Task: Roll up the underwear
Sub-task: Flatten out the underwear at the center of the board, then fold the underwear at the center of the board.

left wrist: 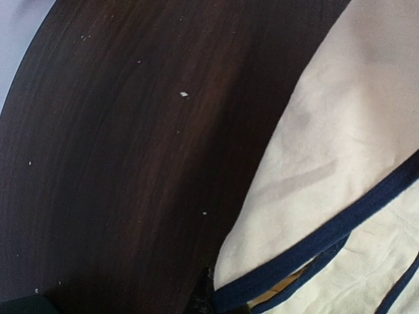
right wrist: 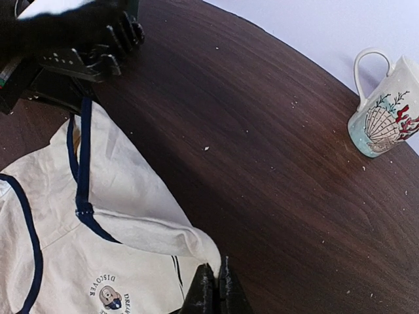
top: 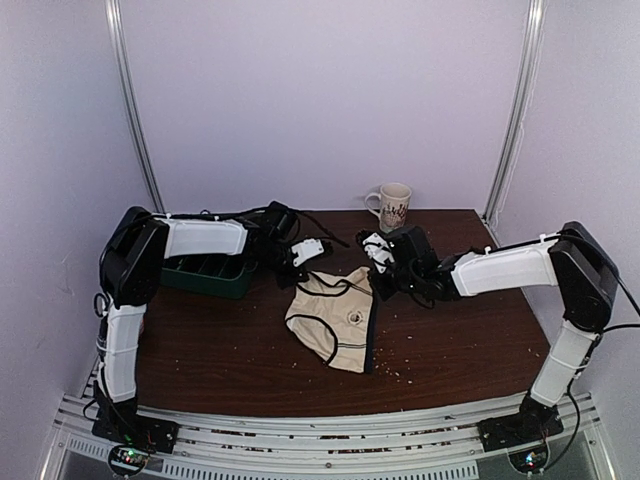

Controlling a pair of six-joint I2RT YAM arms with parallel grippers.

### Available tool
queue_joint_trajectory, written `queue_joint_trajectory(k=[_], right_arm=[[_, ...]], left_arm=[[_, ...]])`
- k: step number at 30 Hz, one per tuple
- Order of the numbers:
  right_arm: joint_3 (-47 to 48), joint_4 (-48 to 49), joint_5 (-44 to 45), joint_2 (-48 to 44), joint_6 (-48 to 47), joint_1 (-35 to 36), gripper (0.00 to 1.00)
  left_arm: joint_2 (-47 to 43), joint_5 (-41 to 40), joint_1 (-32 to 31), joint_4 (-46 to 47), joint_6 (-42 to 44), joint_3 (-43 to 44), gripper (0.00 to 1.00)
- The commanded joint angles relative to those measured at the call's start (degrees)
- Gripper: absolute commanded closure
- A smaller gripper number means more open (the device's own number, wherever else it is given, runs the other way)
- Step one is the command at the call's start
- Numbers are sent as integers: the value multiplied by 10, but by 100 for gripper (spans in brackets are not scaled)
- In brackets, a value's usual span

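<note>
Gripping the far right corner of the underwear (top: pixel 335 318) with the right fingers (right wrist: pixel 204 294), pressed tight together on a fold of cream cloth at the bottom of the right wrist view. Reaching the far left corner with the left fingers (top: pixel 295 268), right at the navy-trimmed edge. Cannot tell whether clamped on the cloth or only touching it, since just a dark tip shows at the lower edge of the left wrist view. Lying near the middle of the desk (top: pixel 450 350), between the two arms, mostly flat. Rumpled along the far edge between the two sets of fingers. Cream in colour, bound in navy around the leg openings and waist, with a small round printed badge facing up right of the middle, about halfway down. Standing well apart at the far edge of the desk, a pale mug (top: pixel 392 207) with a shell pattern, upright, handle to the left. Sitting near the left arm, a dark green tray (top: pixel 205 275). Scattered over the dark wood, pale crumbs (top: pixel 400 370).
</note>
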Motion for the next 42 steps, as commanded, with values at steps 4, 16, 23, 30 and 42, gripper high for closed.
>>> queue_joint_trajectory(k=[4,16,23,30,42], right_arm=[[37,-10,-1,-2,-41,-12,100],[80,-63,-110,43,-92,-9,100],[40,-65,-87,-4,-102,39,100],[14,-79,-25,-49,-84,77,100],[-24,-113,60,-62,-45,146,100]], left_arm=[[26,-102,2,-28,-44,73,96],[75,-176,2,-47,-61,93,88],[55,-194,3,-21,-59,72,88],[-5,-174,2,15,-57,11,78],[-110,-109,3,44,-16,-106,70]])
